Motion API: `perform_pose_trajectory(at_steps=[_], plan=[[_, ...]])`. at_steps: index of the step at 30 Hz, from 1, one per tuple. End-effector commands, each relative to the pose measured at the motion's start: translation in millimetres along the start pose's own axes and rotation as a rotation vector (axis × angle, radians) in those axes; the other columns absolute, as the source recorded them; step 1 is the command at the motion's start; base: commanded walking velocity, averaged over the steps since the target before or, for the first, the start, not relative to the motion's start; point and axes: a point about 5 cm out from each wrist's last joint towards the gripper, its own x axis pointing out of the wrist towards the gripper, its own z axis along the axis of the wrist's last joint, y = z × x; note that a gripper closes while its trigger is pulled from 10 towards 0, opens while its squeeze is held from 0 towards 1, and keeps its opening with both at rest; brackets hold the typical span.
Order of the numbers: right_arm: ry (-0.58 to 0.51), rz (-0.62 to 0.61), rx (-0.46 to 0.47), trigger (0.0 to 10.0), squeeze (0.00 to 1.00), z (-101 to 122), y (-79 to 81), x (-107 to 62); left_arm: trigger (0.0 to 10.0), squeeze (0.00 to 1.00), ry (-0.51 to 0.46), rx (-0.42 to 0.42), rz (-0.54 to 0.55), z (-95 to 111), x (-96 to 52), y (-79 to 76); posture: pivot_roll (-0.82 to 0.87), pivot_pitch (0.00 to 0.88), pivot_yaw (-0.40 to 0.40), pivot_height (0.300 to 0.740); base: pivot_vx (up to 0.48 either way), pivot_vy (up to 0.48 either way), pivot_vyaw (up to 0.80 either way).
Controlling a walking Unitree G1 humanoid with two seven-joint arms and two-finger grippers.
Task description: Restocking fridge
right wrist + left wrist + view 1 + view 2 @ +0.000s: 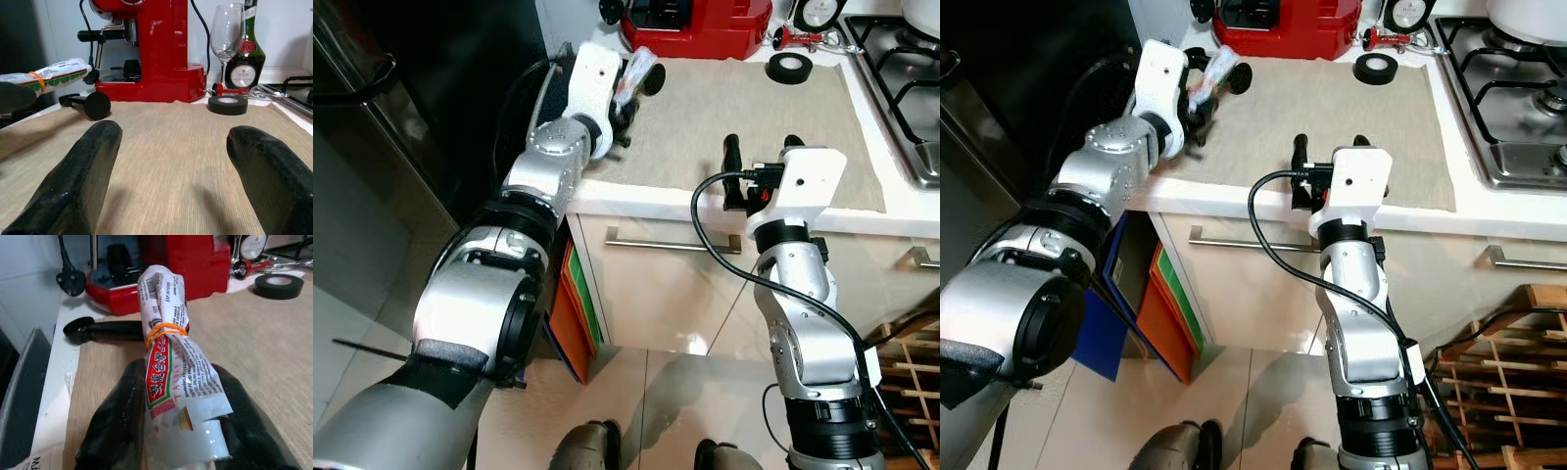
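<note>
A rolled white food packet (171,357) with red and green print and an orange rubber band is clamped between the black fingers of my left gripper (628,98), shut on it above the left end of the counter (724,108). The same packet (49,74) hangs clear of the beige mat. My right gripper (762,147) hovers open and empty over the mat near the counter's front edge, its two fingers (80,171) spread wide. To the left stands the dark fridge (401,108).
A red coffee machine (695,24) stands at the back of the counter, a black coffee scoop lying beside it. A roll of black tape (789,68), a wine glass (227,34) and a green bottle (245,46) sit nearby. The gas hob (901,78) is right.
</note>
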Motion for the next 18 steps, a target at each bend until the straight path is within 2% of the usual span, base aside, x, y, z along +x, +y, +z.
perform_pose_trajectory(at_steps=[1, 4, 5, 8, 9, 13, 14, 18], plan=[[0.005, 0.014, -0.001, 10.0, 0.0, -3, 1.2, -0.6, 0.0, 0.0, -0.053, 0.024, 0.008, 2, -6.8, 7.2, 0.13, 0.129, 0.091, 0.74, 0.0, 0.0, 0.0], [0.009, 0.015, -0.011, 10.0, 0.0, -6, -0.7, -0.1, 0.0, 0.0, -0.133, 0.037, 0.043, -2, -23.1, 15.6, 0.13, 0.117, 0.092, 0.74, 0.0, 0.0, 0.0], [0.009, 0.015, -0.011, 10.0, 0.0, -6, -0.7, -0.1, 0.0, 0.0, -0.133, 0.037, 0.043, -2, -23.1, 15.6, 0.13, 0.117, 0.092, 0.74, 0.0, 0.0, 0.0], [0.001, 0.001, -0.026, 10.0, 0.0, -9, -6.8, -0.4, 0.0, 0.0, -0.226, 0.034, 0.103, -3, -46.4, 25.1, 0.14, 0.088, 0.085, 0.74, 0.0, 0.0, 0.0], [0.001, 0.001, -0.026, 10.0, 0.0, -9, -6.8, -0.4, 0.0, 0.0, -0.226, 0.034, 0.103, -3, -46.4, 25.1, 0.14, 0.088, 0.085, 0.74, 0.0, 0.0, 0.0], [-0.044, -0.012, -0.053, 10.0, 0.0, -8, -9.6, -4.6, 0.0, 0.0, -0.279, 0.063, 0.175, -14, -80.7, 26.7, 0.15, 0.051, 0.068, 0.74, 0.0, 0.0, 0.0], [-0.044, -0.012, -0.053, 10.0, 0.0, -8, -9.6, -4.6, 0.0, 0.0, -0.279, 0.063, 0.175, -14, -80.7, 26.7, 0.15, 0.051, 0.068, 0.74, 0.0, 0.0, 0.0], [-0.056, -0.021, -0.064, 10.0, 0.0, -10, -12.1, -11.5, 0.0, 0.0, -0.279, 0.084, 0.22, -27, -103.1, 24.7, 0.15, 0.029, 0.059, 0.74, 0.0, 0.0, 0.0]])
